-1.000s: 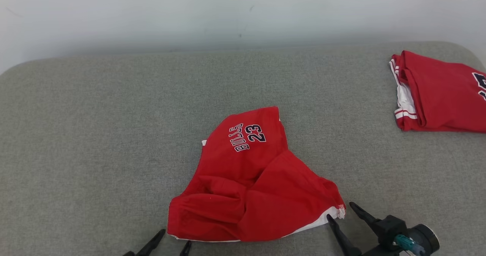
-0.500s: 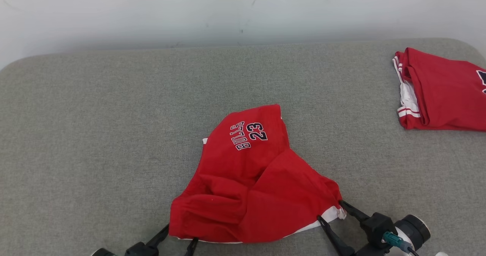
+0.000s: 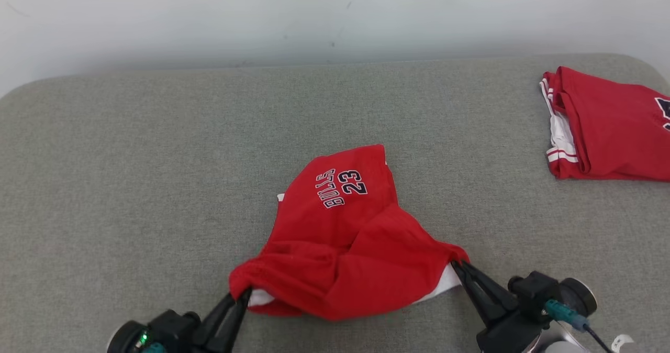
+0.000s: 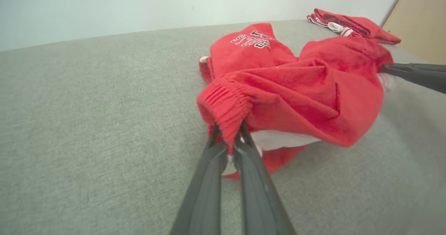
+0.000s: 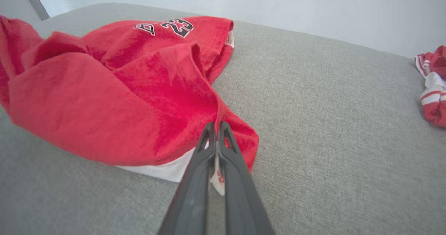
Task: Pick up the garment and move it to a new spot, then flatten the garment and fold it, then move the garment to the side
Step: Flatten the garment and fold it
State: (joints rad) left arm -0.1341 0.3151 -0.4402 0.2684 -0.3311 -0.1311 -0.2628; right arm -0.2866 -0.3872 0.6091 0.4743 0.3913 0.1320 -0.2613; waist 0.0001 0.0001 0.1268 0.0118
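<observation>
Left gripper [image 3: 242, 293]: two long dark fingers pressed together, pinching the elastic waistband corner of the crumpled red cloth shorts printed BULLS 23 [image 3: 340, 248]. Right gripper [image 3: 456, 265]: likewise clamped on the opposite, white-lined corner. Shorts lie mid-front on the grey woven padded surface [image 3: 131, 185]; folded red garment [image 3: 602, 128] at that surface's far right corner.

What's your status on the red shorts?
Left tool shut on shorts, waistband end. Right tool shut on other corner. Near edge raised, cloth crumpled. Folded red garment far right, apart.
</observation>
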